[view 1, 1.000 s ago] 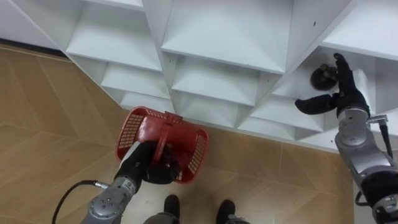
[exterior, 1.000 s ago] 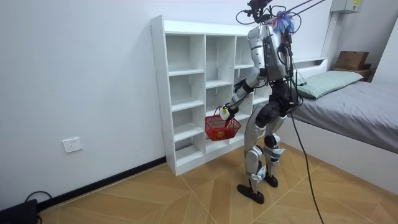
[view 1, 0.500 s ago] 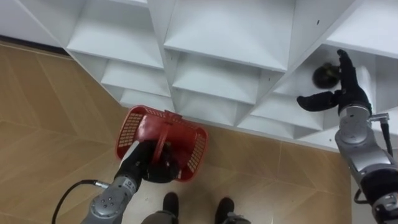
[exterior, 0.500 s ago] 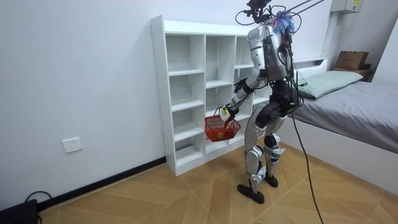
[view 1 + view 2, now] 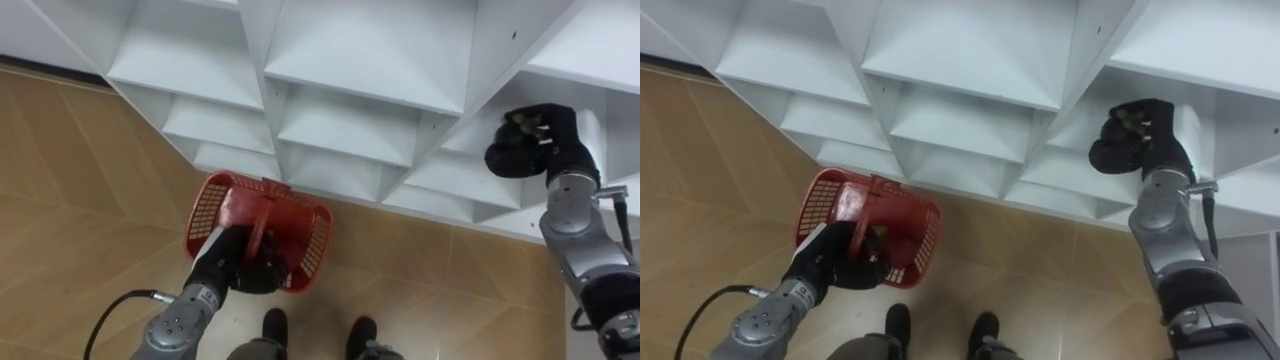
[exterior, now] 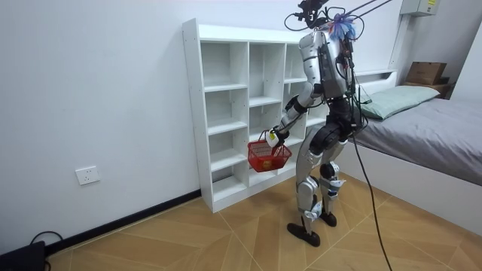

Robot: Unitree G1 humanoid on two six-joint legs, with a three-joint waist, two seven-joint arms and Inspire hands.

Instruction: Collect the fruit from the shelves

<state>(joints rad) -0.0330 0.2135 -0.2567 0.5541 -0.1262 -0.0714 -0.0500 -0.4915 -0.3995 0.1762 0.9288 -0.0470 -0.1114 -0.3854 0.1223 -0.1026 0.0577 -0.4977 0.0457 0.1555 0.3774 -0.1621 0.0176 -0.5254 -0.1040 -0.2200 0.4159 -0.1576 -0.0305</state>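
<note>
I stand close before a white shelf unit with open compartments. My right hand reaches into a compartment at the right, its fingers curled round a small dark round fruit that sits on the shelf board; the fruit is mostly covered by the hand. My left hand is low at the left, shut on the handle of a red mesh basket that hangs above the wooden floor. In the room view the basket hangs in front of the lower shelves.
The neighbouring compartments of the shelf unit look bare. A bed stands at the room view's right, behind me. Wooden floor lies open to my left.
My right hand, spread beside the dark fruit before, has closed its fingers round it. The left hand and basket have stayed where they were.
</note>
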